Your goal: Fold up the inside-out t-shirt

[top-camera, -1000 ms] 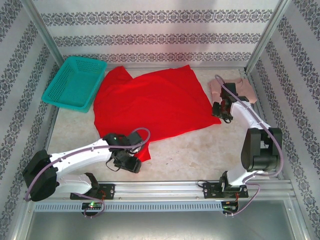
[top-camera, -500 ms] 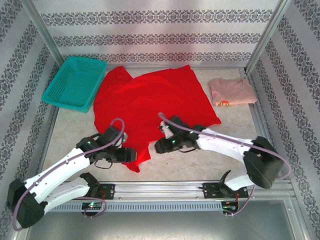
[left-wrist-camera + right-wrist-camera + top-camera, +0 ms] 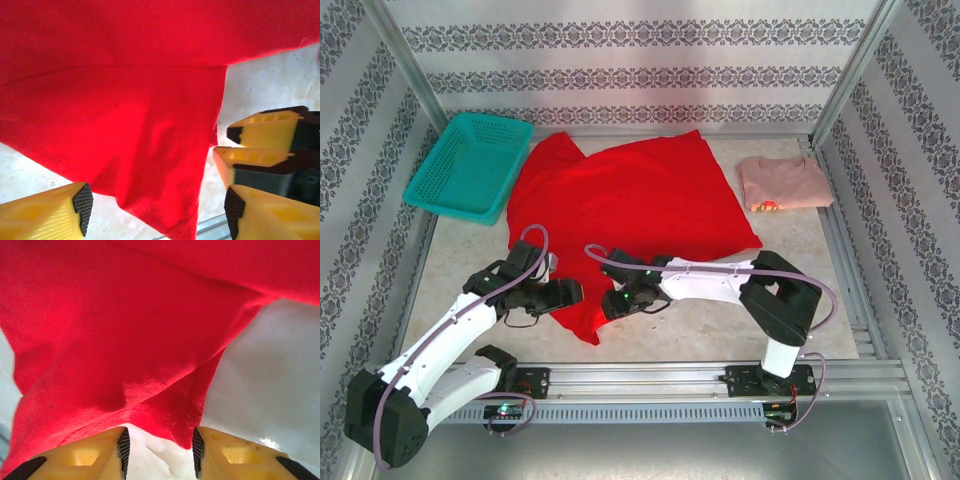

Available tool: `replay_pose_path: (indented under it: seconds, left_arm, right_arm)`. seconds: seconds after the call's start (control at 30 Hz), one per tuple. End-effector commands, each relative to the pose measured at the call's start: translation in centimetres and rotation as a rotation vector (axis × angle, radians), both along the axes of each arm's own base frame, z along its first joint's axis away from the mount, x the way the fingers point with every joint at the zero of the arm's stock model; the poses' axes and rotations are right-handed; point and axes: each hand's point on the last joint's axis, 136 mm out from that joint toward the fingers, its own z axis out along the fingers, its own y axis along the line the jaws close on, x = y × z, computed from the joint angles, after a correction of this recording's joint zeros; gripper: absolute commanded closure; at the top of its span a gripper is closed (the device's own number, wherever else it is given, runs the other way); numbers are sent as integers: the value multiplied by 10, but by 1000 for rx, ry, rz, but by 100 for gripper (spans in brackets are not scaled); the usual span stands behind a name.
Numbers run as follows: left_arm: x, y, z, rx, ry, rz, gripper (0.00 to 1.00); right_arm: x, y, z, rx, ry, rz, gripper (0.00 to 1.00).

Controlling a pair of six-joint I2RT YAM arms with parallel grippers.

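The inside-out t-shirt (image 3: 630, 200) is bright red and lies spread across the middle of the table, one corner (image 3: 588, 325) reaching toward the front rail. My left gripper (image 3: 570, 293) is at the left side of that corner. In the left wrist view it (image 3: 159, 210) is open wide over the red cloth (image 3: 125, 125), and the right gripper's yellow fingers (image 3: 260, 132) show close by. My right gripper (image 3: 610, 303) is at the corner's right side. Its jaws (image 3: 160, 452) stand open with the hem tip (image 3: 187, 437) between the pads, unclamped.
A teal basket (image 3: 470, 165) stands at the back left, touching the shirt's edge. A folded pale pink shirt (image 3: 785, 183) lies at the back right. The metal rail (image 3: 720, 375) runs along the front, and bare tabletop (image 3: 800, 260) lies right of the red shirt.
The right arm swung from the pink shirt at the back right to the red shirt's near corner. The left gripper opened wider and shifted slightly back. The corner still points toward the front.
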Motion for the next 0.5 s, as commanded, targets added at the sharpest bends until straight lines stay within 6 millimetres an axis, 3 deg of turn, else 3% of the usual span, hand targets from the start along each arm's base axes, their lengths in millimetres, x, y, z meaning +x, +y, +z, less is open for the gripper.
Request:
replay_pose_path:
  seconds: [0.0, 0.2, 0.47]
  left_arm:
    - [2, -2, 4, -24, -31, -15, 28]
    - [3, -2, 4, -26, -35, -19, 28]
    - [3, -3, 3, -29, -34, -25, 28]
  right_arm:
    - [-5, -13, -11, -112, 0, -10, 60]
    - [-9, -9, -25, -155, -2, 14, 65]
    - [-5, -17, -29, -184, -9, -7, 88]
